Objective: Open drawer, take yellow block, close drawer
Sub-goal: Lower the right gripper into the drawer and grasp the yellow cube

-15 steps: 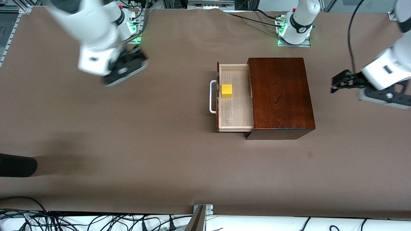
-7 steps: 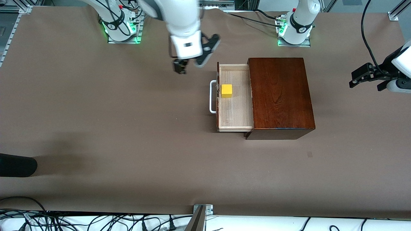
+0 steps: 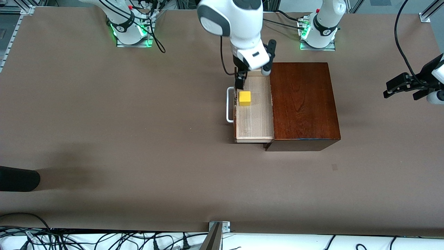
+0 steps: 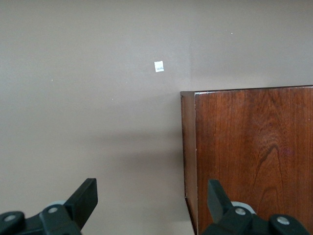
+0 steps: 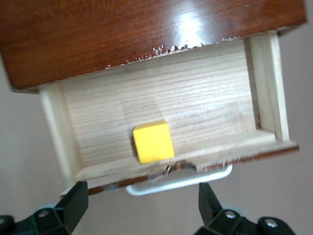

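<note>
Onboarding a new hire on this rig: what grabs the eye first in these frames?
The yellow block stands out, lying in the open drawer of the dark reddish-brown wooden box, close to the drawer's front with its white bar handle. The right tool hangs open over the drawer, just above the block. The left tool waits open over the table toward the left arm's end.

View: left wrist camera, looking down onto the counter (image 4: pixel 88 112).
Counter: plain brown surface filling the left and upper parts of the frame.
Wooden box (image 4: pixel 249 156): glossy reddish-brown, grain visible, occupying the lower right of the frame; one corner at centre right.
White mark (image 4: pixel 159 66): small square on the counter, upper centre, apart from the box.
Left end effector (image 4: pixel 151 205): two dark fingers at the bottom edge, spread wide, nothing between them; one finger (image 4: pixel 217 198) overlaps the box.
</note>
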Controlling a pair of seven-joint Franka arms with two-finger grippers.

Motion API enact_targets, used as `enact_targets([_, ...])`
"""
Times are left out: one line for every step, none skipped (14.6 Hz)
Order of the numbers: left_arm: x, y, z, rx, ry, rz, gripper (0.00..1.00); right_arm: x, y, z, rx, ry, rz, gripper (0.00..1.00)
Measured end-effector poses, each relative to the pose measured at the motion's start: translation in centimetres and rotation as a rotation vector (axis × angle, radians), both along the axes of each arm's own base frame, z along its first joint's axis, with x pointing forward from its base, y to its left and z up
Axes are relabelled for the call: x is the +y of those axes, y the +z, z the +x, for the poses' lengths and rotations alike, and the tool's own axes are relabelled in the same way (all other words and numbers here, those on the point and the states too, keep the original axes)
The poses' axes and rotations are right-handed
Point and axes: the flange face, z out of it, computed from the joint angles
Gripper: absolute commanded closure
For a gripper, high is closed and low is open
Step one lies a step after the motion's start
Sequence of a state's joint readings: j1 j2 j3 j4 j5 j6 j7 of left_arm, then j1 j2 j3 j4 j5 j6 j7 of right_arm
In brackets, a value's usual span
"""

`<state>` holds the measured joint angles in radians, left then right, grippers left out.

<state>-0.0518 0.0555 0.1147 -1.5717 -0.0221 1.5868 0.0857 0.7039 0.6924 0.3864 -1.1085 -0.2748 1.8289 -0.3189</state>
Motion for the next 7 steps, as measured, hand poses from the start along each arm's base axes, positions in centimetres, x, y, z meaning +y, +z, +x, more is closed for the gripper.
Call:
enact_targets([0.3, -0.1, 0.1, -0.001, 0.005, 0.0, 0.0, 0.1, -1.3, 0.4, 0.006, 0.03, -0.009, 0.0])
enact_targets([0.7, -0.2, 0.1, -0.002, 0.013, 0.001, 0.0, 0.2, -2.2, 0.6, 0.013, 0.055, -0.018, 0.0])
enact_targets([1.3, -0.1, 0.2, -0.004, 0.023, 0.001, 0.0, 0.2, -2.8, 0.8, 0.017, 0.076, -0.024, 0.0])
enact_targets([2.1, 0.0, 0.2, -0.007, 0.036, 0.001, 0.0, 0.2, -3.4, 0.9, 0.022, 0.092, -0.029, 0.0])
enact_targets([2.8, 0.2, 0.1, -0.011, 0.049, 0.002, 0.0, 0.3, -4.0, 0.9, 0.027, 0.113, -0.034, 0.0])
enact_targets([3.4, 0.3, 0.0, -0.014, 0.059, 0.002, 0.0, 0.4, -4.7, 0.9, 0.031, 0.137, -0.037, 0.0])
enact_targets([3.7, 0.5, 0.0, -0.017, 0.063, 0.002, 0.0, 0.6, -5.5, 1.0, 0.032, 0.16, -0.038, 0.0])
